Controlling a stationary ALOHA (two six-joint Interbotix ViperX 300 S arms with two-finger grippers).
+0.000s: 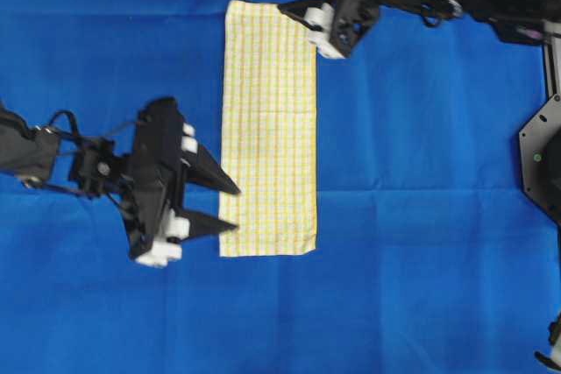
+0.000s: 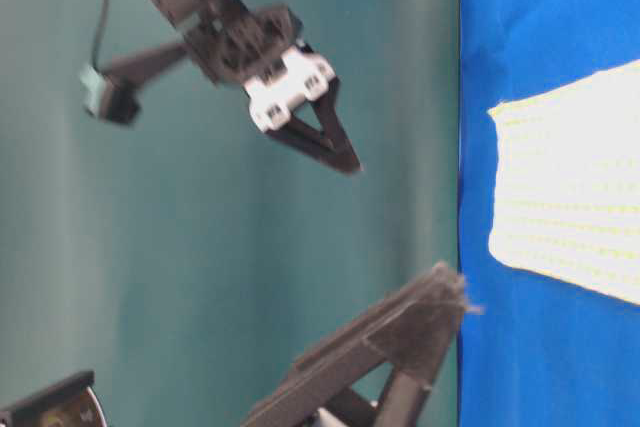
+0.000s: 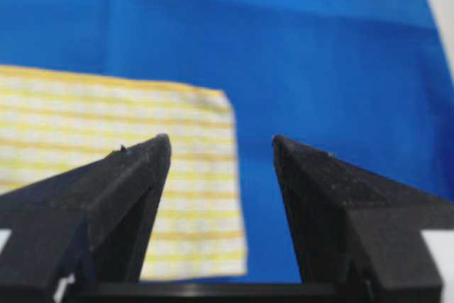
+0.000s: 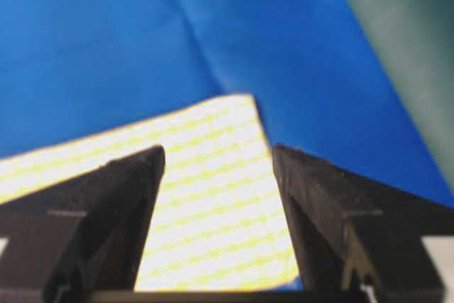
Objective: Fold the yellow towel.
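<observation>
Item: thin rectangular yellow-and-white checked cloth towel (image 1: 268,129), lying flat as a long narrow strip running from the upper centre to the lower centre of the overhead view, on a large plain blue cloth (image 1: 421,243) that covers the tabletop. A faint crease crosses the strip near its middle; the solid yellow hem shows along its right edge, and the strip looks already doubled lengthwise, though the layers cannot be counted. Left gripper (image 1: 228,206): at the lower left of the overhead view, black fingers (image 3: 135,175) spread well apart and holding nothing, tips just at the strip's lower left edge; they are well above it, not touching it. Right gripper (image 4: 216,157): at the top of the overhead view, above the strip's upper right corner, fingers likewise spread and empty. Handling, as judged: light, soft, limp, no stiffness of its own; it will sag and drag unless lifted at two points together. Suggested hold: pinch both corners of one short end, close to the hem, and carry them to the opposite end.
</observation>
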